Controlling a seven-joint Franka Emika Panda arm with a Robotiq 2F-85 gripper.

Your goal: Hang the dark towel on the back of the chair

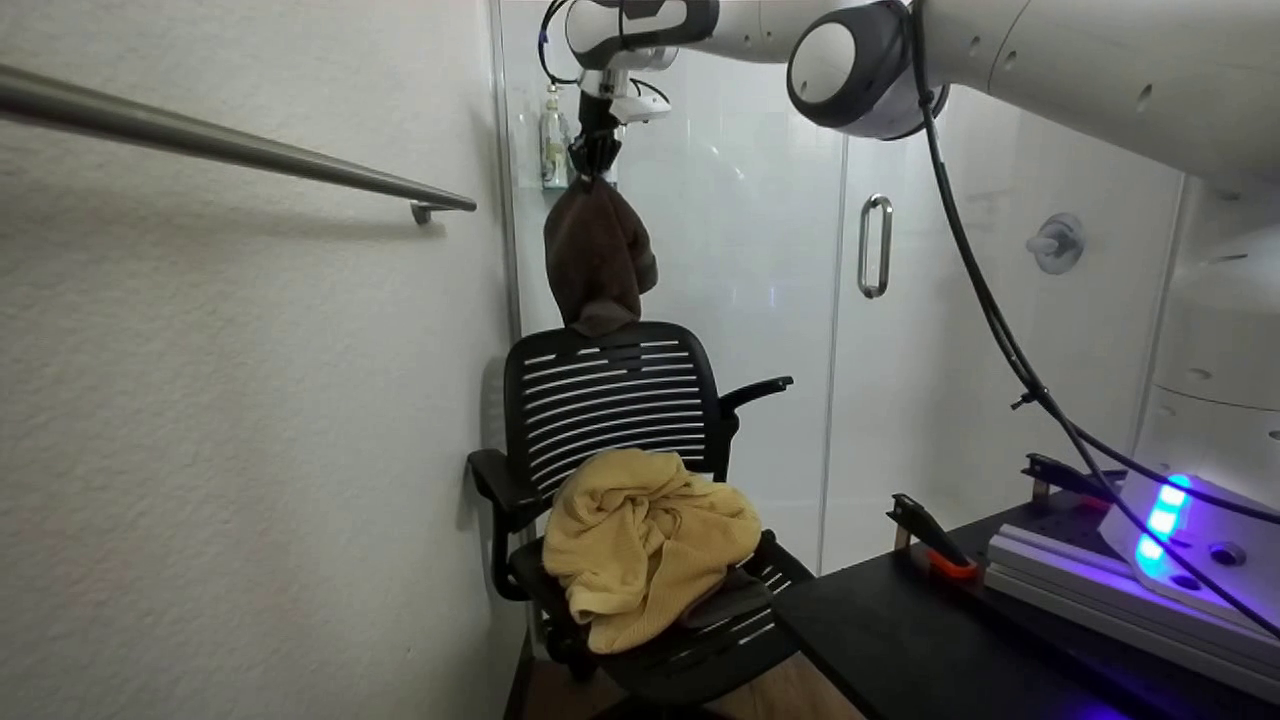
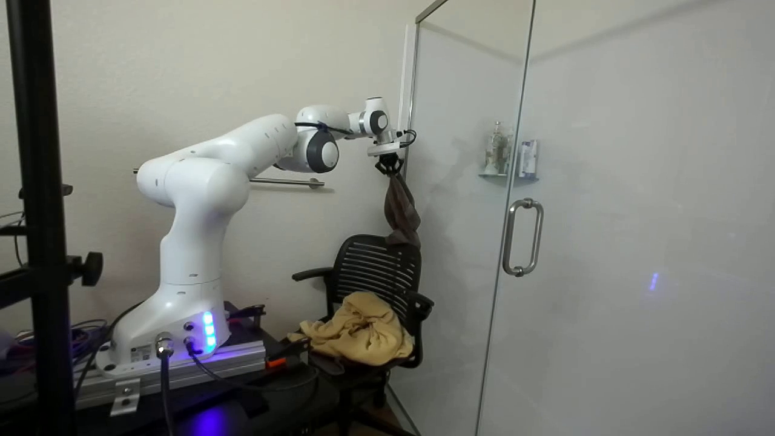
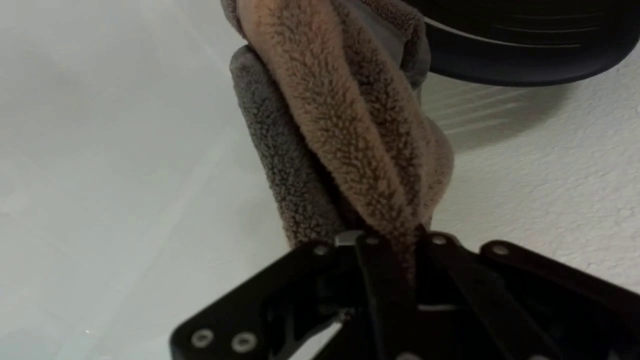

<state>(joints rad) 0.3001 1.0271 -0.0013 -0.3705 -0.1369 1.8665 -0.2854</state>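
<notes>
One dark towel (image 1: 597, 250), one chair (image 1: 615, 397).

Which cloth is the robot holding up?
The dark brown towel, hanging down from the closed gripper by the top of the backrest. The yellow cloth is not held; it lies bunched on the chair seat.

A yellow cloth (image 1: 645, 550) lies in a crumpled heap. A metal bar (image 1: 230, 147) runs along the pale wall (image 1: 250, 450). The glass door (image 2: 605, 345) carries a looped handle (image 1: 886, 248). A shelf (image 2: 493, 176) holds a bottle (image 2: 495, 151) and a pale pack (image 2: 528, 158). A black-and-orange clamp (image 1: 930, 530) sits at the edge of the black bench (image 1: 930, 640). In an exterior view, a black post (image 2: 37, 181) stands upright.
</notes>
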